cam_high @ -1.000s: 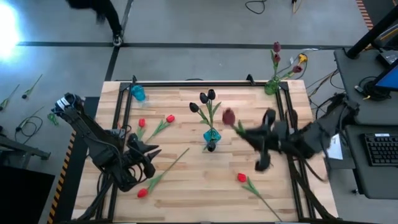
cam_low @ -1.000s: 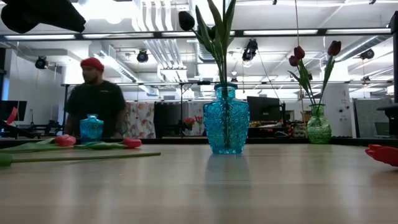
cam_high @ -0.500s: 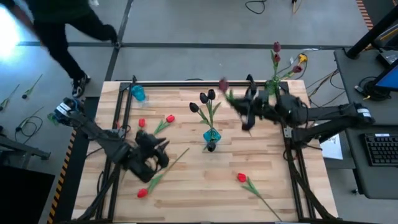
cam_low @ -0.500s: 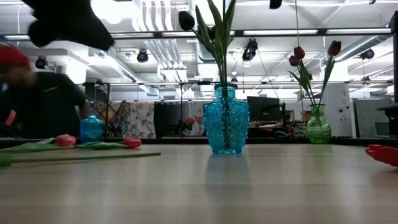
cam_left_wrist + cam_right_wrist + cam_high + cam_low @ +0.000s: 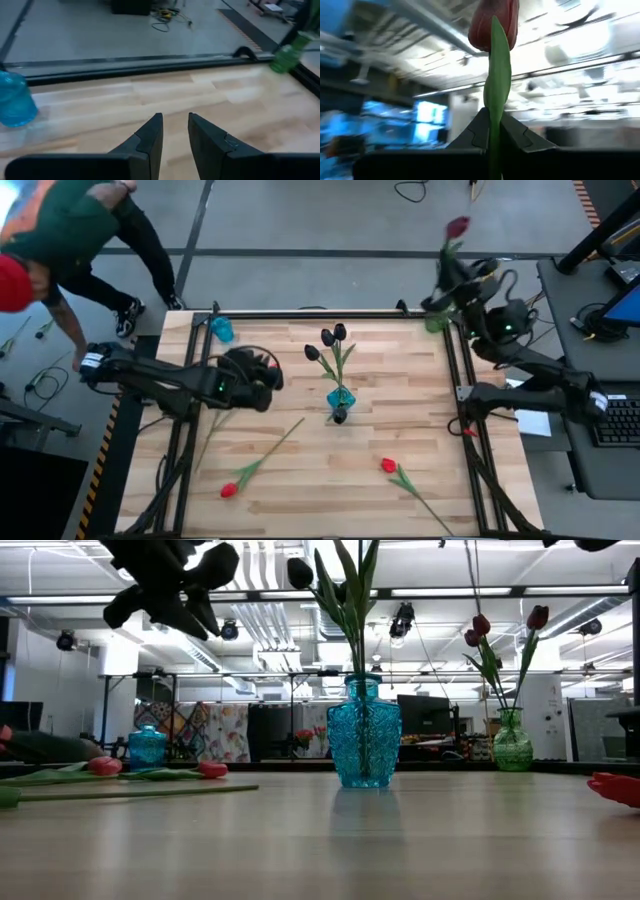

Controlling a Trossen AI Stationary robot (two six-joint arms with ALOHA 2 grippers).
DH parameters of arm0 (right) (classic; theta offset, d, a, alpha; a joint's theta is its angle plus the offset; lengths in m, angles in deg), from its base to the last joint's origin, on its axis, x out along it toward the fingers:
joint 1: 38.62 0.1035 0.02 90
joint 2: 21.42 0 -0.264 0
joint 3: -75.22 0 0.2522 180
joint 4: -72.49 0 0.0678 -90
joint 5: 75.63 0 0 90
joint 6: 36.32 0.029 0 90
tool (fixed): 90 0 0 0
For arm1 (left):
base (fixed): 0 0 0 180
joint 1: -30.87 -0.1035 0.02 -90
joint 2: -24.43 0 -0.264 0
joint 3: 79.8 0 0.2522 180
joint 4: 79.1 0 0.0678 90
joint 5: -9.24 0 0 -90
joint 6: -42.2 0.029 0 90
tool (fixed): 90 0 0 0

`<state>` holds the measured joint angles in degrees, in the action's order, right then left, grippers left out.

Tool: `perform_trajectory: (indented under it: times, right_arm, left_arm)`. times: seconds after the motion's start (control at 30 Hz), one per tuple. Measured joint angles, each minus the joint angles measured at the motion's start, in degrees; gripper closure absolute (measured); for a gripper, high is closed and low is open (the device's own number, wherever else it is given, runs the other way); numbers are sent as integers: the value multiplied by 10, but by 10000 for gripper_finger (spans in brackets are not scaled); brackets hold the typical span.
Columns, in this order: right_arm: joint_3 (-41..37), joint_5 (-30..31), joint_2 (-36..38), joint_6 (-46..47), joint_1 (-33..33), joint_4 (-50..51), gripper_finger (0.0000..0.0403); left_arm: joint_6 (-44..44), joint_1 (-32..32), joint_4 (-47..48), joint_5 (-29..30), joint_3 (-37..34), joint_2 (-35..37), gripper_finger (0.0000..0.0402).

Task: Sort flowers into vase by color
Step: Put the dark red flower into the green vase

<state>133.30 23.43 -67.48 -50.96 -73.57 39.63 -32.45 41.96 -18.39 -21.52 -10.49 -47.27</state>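
Observation:
My right gripper [image 5: 449, 266] is shut on a dark red tulip [image 5: 457, 227], high over the table's far right corner, above the green vase [image 5: 512, 740]. In the low view that vase holds two dark red tulips [image 5: 481, 625]. The blue vase [image 5: 340, 396] at mid-table holds black tulips [image 5: 333, 335]. Two red tulips [image 5: 229, 490] [image 5: 388, 465] lie flat on the table's near half. My left gripper [image 5: 272, 376] hovers left of the blue vase, slightly open [image 5: 175, 120], with nothing between its fingers. My right gripper pinches the tulip's stem and leaf [image 5: 493, 131] between its two fingers, some way below the head [image 5: 492, 20]. The fingers slant upward and lie along the stem. The tulip stands upright above the fingers, lifted clear of everything.
A small blue vase [image 5: 222, 330] stands at the far left of the table. A bare green stem [image 5: 208, 442] lies near the left rail. A person [image 5: 50, 230] bends over beyond the table's far left corner. Black rails [image 5: 460, 380] run along the table's sides.
My right gripper has carried the dark red tulip from beside the blue vase to the far right corner, tipping until the head points up. My left gripper has swung from the near left toward the far edge and the middle. A person has walked up on the left.

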Motion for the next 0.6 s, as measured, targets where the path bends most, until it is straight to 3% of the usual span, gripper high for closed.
perform_trajectory:
  times: [0.13,0.3,0.6]
  right_arm:
    - [3,0,6,58,-89,0,391]
    - [2,-5,-4,55,-160,1,391]
    - [1,-8,-6,-29,-166,31,391]
  left_arm:
    - [1,-32,13,0,0,14,324]
    - [13,-67,15,2,0,21,324]
    - [97,-108,28,3,0,23,324]
